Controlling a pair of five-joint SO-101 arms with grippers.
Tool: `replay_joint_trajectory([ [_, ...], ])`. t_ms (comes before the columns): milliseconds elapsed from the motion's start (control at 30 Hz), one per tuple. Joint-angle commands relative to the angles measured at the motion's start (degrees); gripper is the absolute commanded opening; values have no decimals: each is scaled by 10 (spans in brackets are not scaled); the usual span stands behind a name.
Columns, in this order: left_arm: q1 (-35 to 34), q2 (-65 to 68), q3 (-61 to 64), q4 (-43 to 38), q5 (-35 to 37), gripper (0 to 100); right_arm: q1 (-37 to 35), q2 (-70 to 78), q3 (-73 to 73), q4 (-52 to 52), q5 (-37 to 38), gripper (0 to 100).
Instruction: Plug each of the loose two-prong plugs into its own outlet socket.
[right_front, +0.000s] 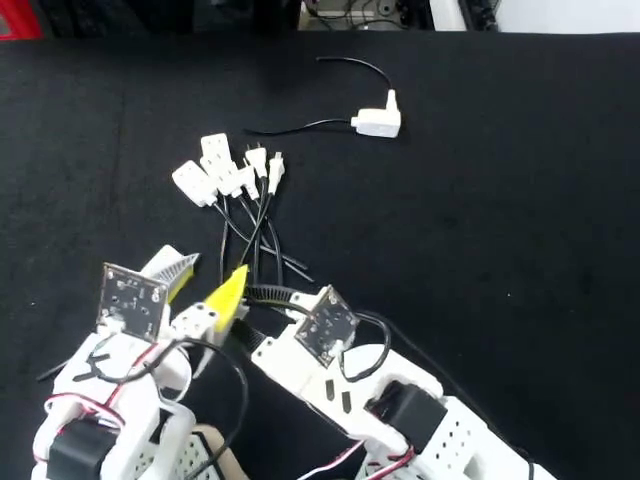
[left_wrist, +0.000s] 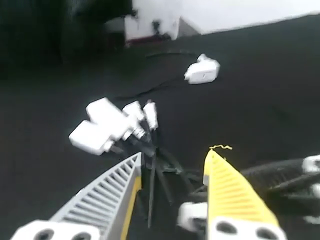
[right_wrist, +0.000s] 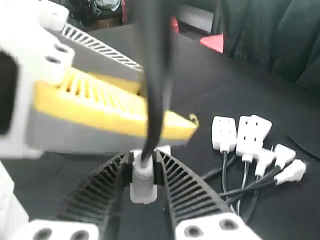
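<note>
Three white outlet sockets lie on the black table beside a few white two-prong plugs, their black cords running toward the arms. The sockets and plugs lie ahead of my left gripper, which is open with its grey and yellow fingers above the cords. In the high view, my left gripper sits just short of that cluster. My right gripper is shut on a white plug whose black cord rises from it. The right gripper sits close beside the left one's yellow finger.
A separate white plug block with a thin black cord lies apart at the far middle of the table; it is also visible from the left wrist. The black cloth to the right of the cluster is bare. The sockets lie beyond the right gripper.
</note>
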Motion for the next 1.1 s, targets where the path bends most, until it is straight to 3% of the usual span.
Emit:
replay_joint_trajectory([
  [0, -141, -3, -44, 12, -3, 213, 4, 60, -72, 16, -4, 11],
  [133, -269, -3, -48, 13, 22, 213, 13, 203, -124, -11, -30, 11],
  [367, -440, -3, -4, 8, 34, 213, 33, 430, -166, -215, -51, 11],
  [600, -516, -2, 138, -105, 33, 213, 33, 654, -255, -363, -83, 11],
  [833, -590, -2, 175, -112, 33, 213, 25, 853, -405, -382, -83, 11],
  [1067, -582, -2, 211, -128, 33, 213, 25, 948, -459, -383, -83, 11],
])
